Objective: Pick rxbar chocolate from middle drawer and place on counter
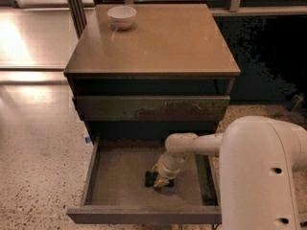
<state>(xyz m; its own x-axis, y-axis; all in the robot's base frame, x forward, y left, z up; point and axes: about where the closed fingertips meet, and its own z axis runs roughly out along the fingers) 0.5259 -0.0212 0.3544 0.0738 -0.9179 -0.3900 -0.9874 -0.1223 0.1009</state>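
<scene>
Down on the floor of the middle drawer (120, 176), right of its centre, the gripper (160, 180) sits low over the rxbar chocolate (150, 178). The jaws are shut; whether they are clamped on the bar I cannot tell. The bar lies flat, its dark end showing just left of the gripper. To do this step well, I judge the hold should be firm across the bar's narrow width, then lifted straight up, clear of the scuffed drawer front (151, 108) above the drawer. Higher still, the glossy counter tabletop (163, 42) has bare room, with a white bowl (121, 17) at its far left corner. Speckled floor (38, 176) lies left of the drawer.
</scene>
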